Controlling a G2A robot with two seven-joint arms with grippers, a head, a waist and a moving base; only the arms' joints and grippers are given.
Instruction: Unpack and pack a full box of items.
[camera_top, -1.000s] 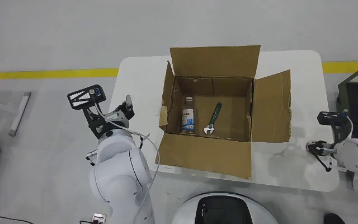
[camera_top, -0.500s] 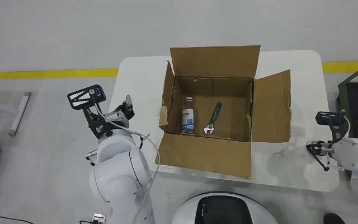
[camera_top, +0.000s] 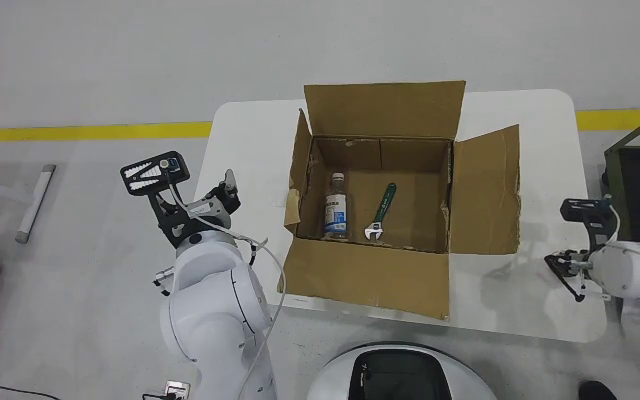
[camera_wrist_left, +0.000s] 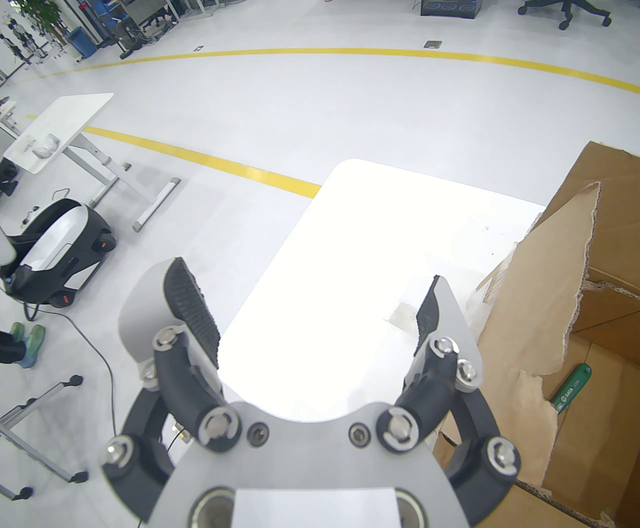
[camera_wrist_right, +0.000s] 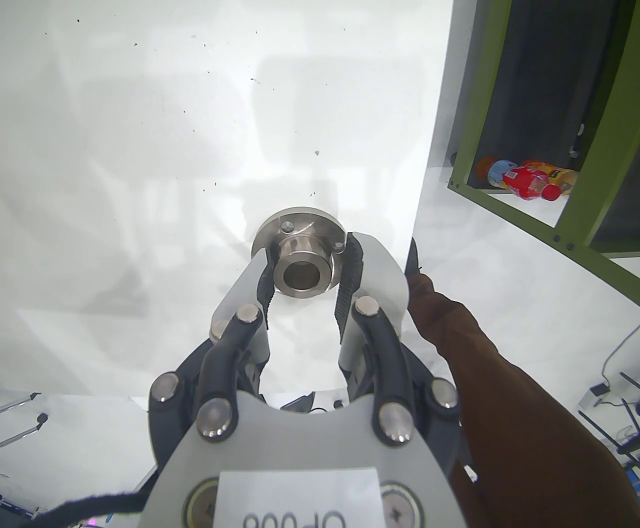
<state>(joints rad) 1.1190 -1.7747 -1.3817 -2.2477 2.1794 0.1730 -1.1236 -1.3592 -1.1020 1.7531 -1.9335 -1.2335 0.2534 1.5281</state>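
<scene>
Cardboard box (camera_top: 365, 275) sits mid-worktop (camera_top: 250, 140), flaps open. A clear bottle (camera_top: 336, 205) and a green-handled wrench (camera_top: 380, 212) lie side by side on the box floor.

Right gripper (camera_wrist_right: 307, 257) is near the worktop's right edge, well apart from the box. Its pads are closing around a metal flanged hub's collar, flange down, resting on bare surface.

Left gripper (camera_wrist_left: 305, 290) is at the worktop's left edge with fingers spread wide and nothing between them, the box's torn flap just beside it.

Step in hand looks like packing, with the hub about to be picked up. The next move probably calls for closing until the collar is gripped, then lifting the hub toward the box. Bottle and wrench are already packed.
</scene>
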